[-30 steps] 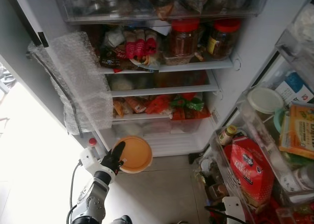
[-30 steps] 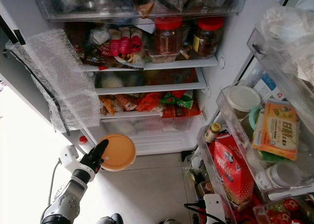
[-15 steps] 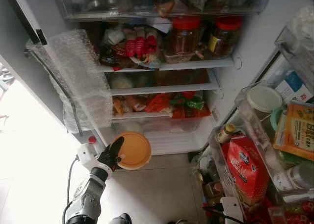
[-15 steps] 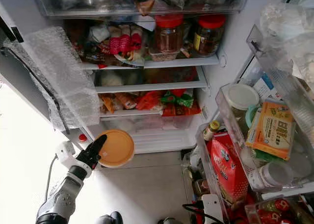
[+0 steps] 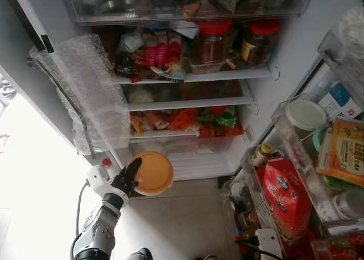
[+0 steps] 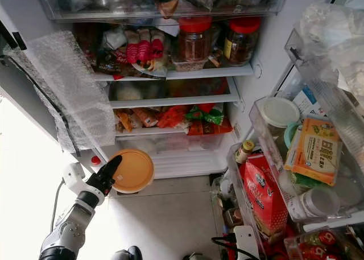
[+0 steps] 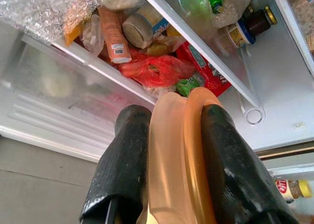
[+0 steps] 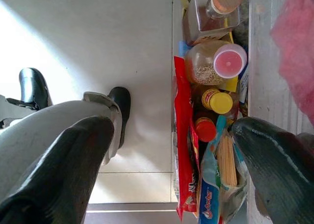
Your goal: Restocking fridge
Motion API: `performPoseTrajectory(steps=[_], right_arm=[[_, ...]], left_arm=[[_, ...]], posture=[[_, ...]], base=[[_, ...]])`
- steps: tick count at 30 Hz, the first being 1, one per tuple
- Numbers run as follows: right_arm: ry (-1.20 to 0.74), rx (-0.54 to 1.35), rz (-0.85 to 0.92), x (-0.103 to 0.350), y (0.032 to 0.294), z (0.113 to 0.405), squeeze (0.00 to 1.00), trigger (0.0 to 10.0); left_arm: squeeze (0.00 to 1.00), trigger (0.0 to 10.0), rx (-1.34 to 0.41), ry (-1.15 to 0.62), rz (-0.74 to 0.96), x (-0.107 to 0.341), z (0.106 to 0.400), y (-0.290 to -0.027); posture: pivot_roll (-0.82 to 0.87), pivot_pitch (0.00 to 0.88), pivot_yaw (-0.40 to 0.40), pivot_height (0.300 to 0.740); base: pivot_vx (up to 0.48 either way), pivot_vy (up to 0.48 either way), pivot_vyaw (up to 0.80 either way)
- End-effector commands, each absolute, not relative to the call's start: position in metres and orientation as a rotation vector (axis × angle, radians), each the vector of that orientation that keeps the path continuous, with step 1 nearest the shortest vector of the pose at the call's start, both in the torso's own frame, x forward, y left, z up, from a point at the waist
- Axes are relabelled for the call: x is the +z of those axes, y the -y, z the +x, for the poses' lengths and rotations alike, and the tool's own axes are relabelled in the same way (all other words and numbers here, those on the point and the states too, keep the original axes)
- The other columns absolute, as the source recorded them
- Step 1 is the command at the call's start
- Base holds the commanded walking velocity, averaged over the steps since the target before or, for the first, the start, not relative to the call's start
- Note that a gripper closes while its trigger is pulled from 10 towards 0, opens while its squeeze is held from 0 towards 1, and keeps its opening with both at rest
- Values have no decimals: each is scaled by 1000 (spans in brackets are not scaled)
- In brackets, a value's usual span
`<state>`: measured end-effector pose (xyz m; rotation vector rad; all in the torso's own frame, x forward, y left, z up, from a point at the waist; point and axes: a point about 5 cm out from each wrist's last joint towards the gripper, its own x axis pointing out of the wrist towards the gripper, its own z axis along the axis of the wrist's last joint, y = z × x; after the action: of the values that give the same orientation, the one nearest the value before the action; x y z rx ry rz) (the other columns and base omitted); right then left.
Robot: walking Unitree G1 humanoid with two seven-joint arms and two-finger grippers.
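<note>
A sheet of clear bubble wrap (image 5: 94,95) hangs at the left. Two glass jars with red lids (image 5: 214,42) (image 5: 261,42) stand side by side, to its right. A red printed carton (image 5: 287,197) stands upright below a round white-lidded tub (image 5: 306,115). The grey tiled floor (image 5: 182,226) lies beneath.

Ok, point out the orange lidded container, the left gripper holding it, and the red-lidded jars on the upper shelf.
orange container (image 5: 152,173), left eye view, middle of its lid.
left gripper (image 7: 169,136), left wrist view, between the fingertips clamping the container's edge.
red-lidded jars (image 5: 214,42), left eye view, body of the left jar.
</note>
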<state>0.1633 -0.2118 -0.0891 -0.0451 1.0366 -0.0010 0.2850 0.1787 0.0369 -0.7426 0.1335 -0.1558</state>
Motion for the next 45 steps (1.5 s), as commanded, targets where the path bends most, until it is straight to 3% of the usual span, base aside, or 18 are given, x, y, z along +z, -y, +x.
performPoseTrajectory(steps=[1,28,45], right_arm=[[-1057,-11,-46,-92,214,156,0,10000],[-1049,-13,-43,-91,214,157,0,10000],[-1035,-4,-42,-90,214,159,0,10000]], left_arm=[[0,10000,-152,-124,-754,40,286,-180],[0,10000,-200,-146,-761,41,287,-174],[0,10000,-255,-152,-804,44,287,-165]], posture=[[-111,180,-25,740],[-109,192,-30,740],[-108,197,-33,740]], base=[[255,0,0],[272,0,0],[0,0,0]])
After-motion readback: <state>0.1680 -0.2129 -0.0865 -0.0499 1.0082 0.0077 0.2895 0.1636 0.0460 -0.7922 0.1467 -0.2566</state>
